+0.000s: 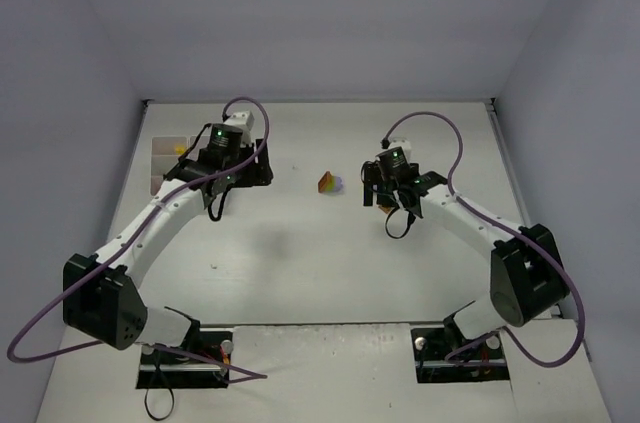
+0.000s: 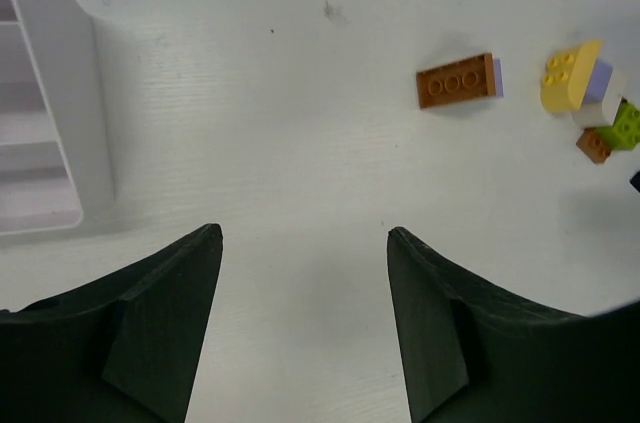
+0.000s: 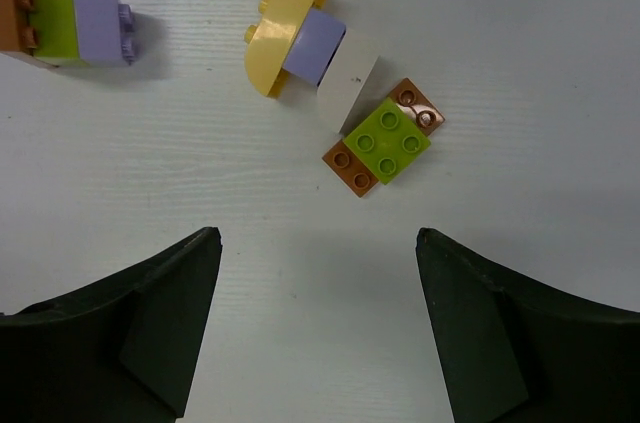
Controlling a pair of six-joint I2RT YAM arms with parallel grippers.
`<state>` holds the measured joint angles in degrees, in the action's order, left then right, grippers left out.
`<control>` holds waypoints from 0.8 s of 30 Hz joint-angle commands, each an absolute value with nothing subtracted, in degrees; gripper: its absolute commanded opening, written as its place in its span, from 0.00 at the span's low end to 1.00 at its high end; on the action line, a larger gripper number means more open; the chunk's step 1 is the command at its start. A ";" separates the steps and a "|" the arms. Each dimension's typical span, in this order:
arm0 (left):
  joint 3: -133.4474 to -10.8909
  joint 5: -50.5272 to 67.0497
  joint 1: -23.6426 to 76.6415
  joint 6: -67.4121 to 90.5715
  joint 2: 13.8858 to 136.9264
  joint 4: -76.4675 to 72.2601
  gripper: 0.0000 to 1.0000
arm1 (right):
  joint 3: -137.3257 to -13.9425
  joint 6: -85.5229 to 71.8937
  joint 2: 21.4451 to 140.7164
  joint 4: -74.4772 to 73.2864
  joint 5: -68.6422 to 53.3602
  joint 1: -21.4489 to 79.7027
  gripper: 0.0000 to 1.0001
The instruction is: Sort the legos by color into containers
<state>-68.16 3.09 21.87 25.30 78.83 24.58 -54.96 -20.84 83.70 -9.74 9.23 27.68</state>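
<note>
Small legos lie mid-table (image 1: 328,183). In the right wrist view one cluster joins a yellow curved brick (image 3: 285,28), a lilac brick (image 3: 318,43), a white block (image 3: 348,78) and a lime green brick (image 3: 387,140) on a brown-orange plate (image 3: 350,168). A brown, green and lilac stack (image 3: 65,23) lies at upper left. My right gripper (image 3: 318,233) is open and empty just short of the cluster. My left gripper (image 2: 305,233) is open and empty over bare table beside the white tray (image 2: 50,93). The brown-orange brick (image 2: 457,83) lies ahead of it.
The tray (image 1: 165,158) sits at the far left, partly hidden by my left arm, with a yellow piece (image 1: 180,150) in it. White walls close in the table on three sides. Purple cables loop off both arms.
</note>
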 commanded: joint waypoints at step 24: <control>-63.37 13.27 22.76 23.12 70.40 25.31 0.61 | -59.33 -39.35 96.06 -11.16 12.83 22.85 0.73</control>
